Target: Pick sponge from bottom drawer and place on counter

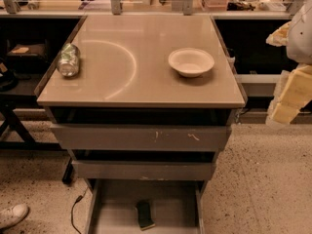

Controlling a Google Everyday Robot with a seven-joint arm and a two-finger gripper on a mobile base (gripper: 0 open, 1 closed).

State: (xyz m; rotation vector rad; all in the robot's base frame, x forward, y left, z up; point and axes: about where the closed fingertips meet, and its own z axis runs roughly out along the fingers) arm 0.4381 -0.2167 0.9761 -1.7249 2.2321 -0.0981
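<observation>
The sponge (pixel 145 214) lies on the floor of the open bottom drawer (pixel 117 206), near its middle, dark green top up. The counter (pixel 146 79) is the glossy beige top of the grey cabinet. My gripper (pixel 280 74) hangs at the right edge of the view, beside and above the counter's right side, far from the sponge. Its pale yellow fingers (pixel 292 94) stand apart with nothing between them.
A white bowl (pixel 191 61) sits right of centre on the counter. A crushed silver can (pixel 68 60) lies at its left edge. Two scuffed grey drawers (pixel 141 138) sit above the bottom one, slightly pulled out. A cable and a shoe (pixel 12 214) are on the floor at left.
</observation>
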